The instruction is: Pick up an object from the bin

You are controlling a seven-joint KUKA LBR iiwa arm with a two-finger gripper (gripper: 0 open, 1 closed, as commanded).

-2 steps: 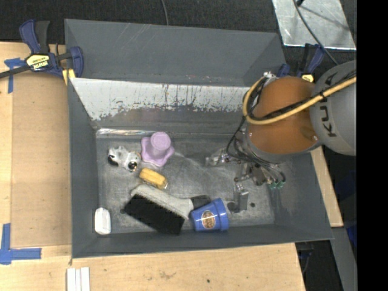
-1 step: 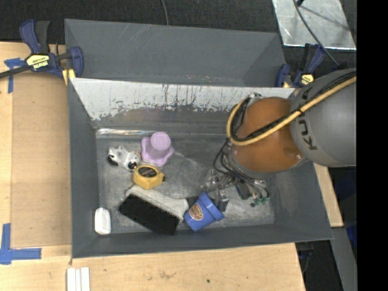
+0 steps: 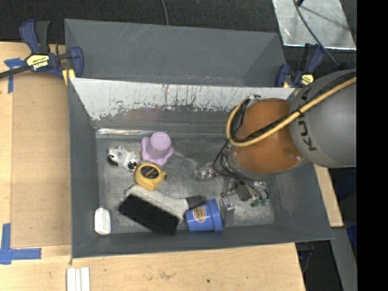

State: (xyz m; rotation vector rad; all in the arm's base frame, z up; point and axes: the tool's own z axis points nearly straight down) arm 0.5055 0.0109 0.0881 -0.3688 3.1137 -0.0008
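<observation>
Gripper (image 3: pixel 236 190): low at the right side of the bin (image 3: pixel 182 240), its opening cannot be told. Blue cup (image 3: pixel 204 216): nearest, by front edge. Black brush (image 3: pixel 148 214): just beside. Advice: probably centre over cup alone, clear of brush.

In bin (image 3: pixel 82 180): tape measure (image 3: pixel 149 176) btwn cup (image 3: pixel 159 147) behind & brush (image 3: pixel 148 214) in front.

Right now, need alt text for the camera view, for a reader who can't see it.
The arm's hand is low in the right part of a grey bin, close beside a blue cup lying on its side. Left of it lie a black brush, a yellow tape measure, a lilac cup and a small white object.
</observation>
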